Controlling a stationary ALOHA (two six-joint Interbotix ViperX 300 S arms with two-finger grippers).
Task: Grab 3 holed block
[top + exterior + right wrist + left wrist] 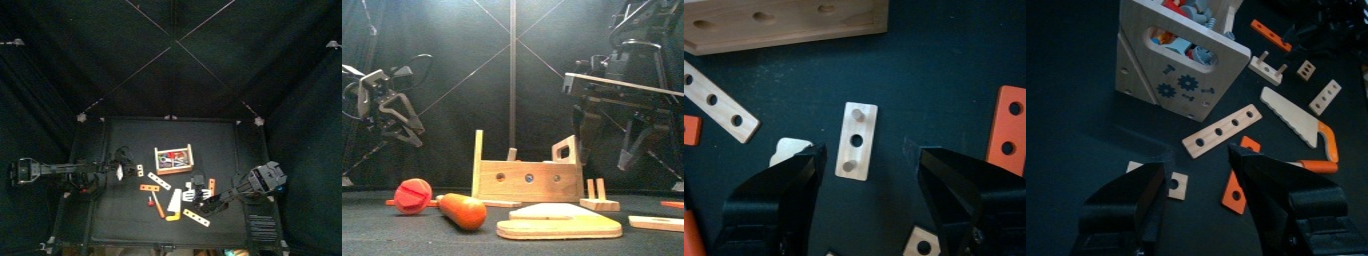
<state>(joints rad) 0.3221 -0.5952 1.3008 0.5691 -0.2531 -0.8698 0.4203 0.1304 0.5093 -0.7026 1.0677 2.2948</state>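
A pale wooden strip with four holes [1229,130] lies flat on the black table in front of the wooden toolbox [1173,55]. It also shows in the top view [152,181] and at the edge of the right wrist view [714,100]. My left gripper [1207,200] is open and empty, hovering just short of the strip. My right gripper [871,185] is open and empty, above a small wooden block with two pegs [855,140]. In the top view the left gripper [130,172] is left of the strip and the right gripper [198,190] is right of it.
A wooden saw with an orange handle [1300,125], small orange pieces [1236,190], a small square block [1176,183] and short holed blocks [1325,95] lie scattered around. The toolbox [174,157] stands mid-table. A red and orange toy tool [436,203] lies at the front.
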